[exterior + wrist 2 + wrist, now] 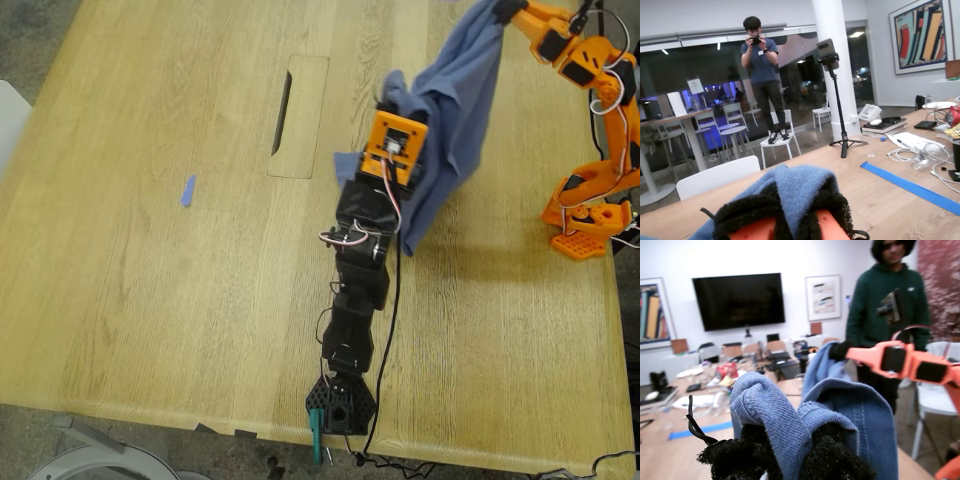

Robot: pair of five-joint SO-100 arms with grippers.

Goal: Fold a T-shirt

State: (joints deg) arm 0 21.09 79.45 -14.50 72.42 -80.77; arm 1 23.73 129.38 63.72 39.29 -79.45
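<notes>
The slate-blue T-shirt [455,110] hangs bunched in the air above the wooden table [150,250], stretched between the two grippers. Its chest print is hidden. My first gripper [392,100], on the black arm with the orange wrist block, is shut on a fold of the shirt [785,415] between its black padded fingers [735,457]. My second gripper [500,10], on the orange arm at the exterior view's top right, is shut on another part of the shirt [790,187]. The first wrist view shows that orange arm [900,362] holding the cloth higher up.
A small piece of blue tape [187,190] and a cable hatch [300,115] are on the table in the exterior view's left half. A person in a green top [885,305] stands behind the orange arm. A tripod [832,95] and blue tape strip [910,187] are on the table.
</notes>
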